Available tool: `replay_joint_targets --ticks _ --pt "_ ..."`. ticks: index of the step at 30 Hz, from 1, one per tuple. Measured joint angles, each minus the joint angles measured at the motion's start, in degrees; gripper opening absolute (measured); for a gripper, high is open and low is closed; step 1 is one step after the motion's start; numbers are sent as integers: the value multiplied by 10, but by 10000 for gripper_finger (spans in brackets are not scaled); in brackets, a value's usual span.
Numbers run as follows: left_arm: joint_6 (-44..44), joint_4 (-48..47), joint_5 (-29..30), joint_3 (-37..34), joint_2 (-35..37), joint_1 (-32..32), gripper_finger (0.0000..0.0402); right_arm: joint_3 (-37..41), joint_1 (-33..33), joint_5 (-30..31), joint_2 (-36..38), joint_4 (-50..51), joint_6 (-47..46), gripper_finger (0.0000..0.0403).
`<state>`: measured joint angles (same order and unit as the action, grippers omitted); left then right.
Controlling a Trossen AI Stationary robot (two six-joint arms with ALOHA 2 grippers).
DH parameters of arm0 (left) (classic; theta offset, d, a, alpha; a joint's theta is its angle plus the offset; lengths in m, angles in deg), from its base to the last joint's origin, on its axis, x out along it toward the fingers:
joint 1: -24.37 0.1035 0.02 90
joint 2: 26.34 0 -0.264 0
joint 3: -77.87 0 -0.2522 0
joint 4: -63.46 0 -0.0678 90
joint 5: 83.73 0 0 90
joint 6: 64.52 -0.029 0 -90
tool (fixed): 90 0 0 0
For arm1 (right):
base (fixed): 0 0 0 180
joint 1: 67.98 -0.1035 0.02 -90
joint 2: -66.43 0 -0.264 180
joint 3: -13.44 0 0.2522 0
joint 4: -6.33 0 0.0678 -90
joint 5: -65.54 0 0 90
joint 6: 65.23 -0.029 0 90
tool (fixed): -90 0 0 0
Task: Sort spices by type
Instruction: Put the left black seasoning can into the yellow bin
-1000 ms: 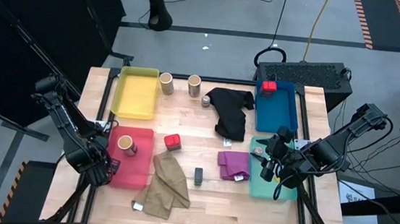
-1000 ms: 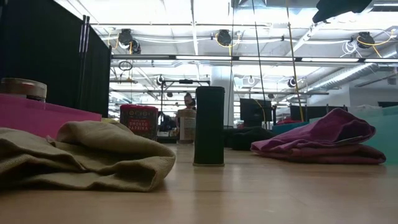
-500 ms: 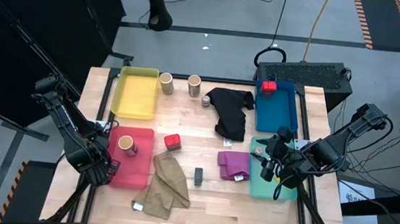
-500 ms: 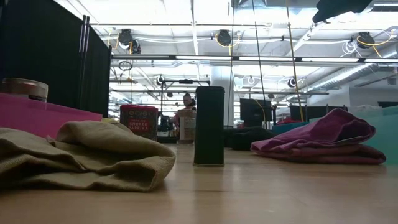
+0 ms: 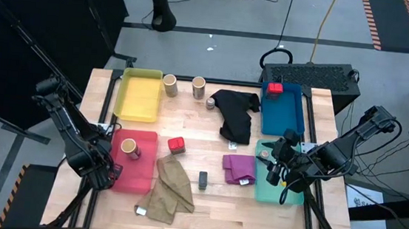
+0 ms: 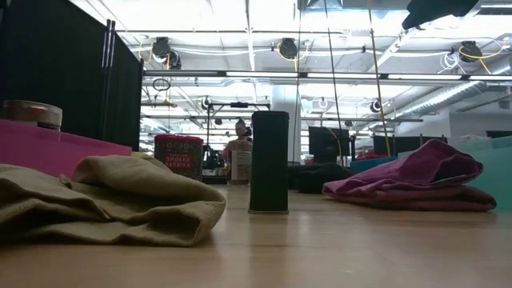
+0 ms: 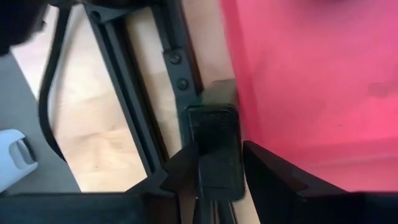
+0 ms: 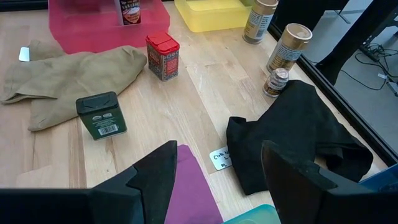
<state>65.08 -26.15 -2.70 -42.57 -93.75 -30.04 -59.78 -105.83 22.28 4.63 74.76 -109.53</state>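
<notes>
spices: we count them spread over the worktop point(image 5: 203, 211) and in the trays.
tan cylinders: two point(image 5: 170, 85) point(image 5: 199, 87) stand at the far edge beside the yellow tray point(image 5: 137, 108); a third point(image 5: 129, 149) stands in the red tray point(image 5: 137, 184).
grey jar: one small jar point(image 5: 211, 102) sits just beside the black cloth point(image 5: 236, 113); another point(image 5: 265, 155) lies in the teal tray point(image 5: 268, 190).
red boxes: one point(image 5: 177, 145) is on bare wood near the middle, one point(image 5: 274, 88) is in the far corner of the blue tray point(image 5: 278, 121).
dark block: one point(image 5: 203, 179) stands upright between the khaki cloth point(image 5: 171, 193) and the purple cloth point(image 5: 238, 168).
left hand point(image 7: 217, 177): we see it at the near left edge of the red tray, fingers part open, with a dark block point(image 7: 214, 149) between them; we cannot tell whether they grip it.
right hand point(image 8: 217, 168): over the teal tray at the right, fingers spread wide with nothing between them.
</notes>
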Motion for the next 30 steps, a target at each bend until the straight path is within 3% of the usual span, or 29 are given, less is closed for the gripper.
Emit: replay_joint_targets --ticks 13,23,30 --pt "4 -1 4 5 11 0 133 0 0 2 0 0 0 215" --pt "6 7 17 -10 11 0 202 0 0 2 0 0 0 215" --pt "6 4 16 -11 11 0 210 0 0 2 0 0 0 215"
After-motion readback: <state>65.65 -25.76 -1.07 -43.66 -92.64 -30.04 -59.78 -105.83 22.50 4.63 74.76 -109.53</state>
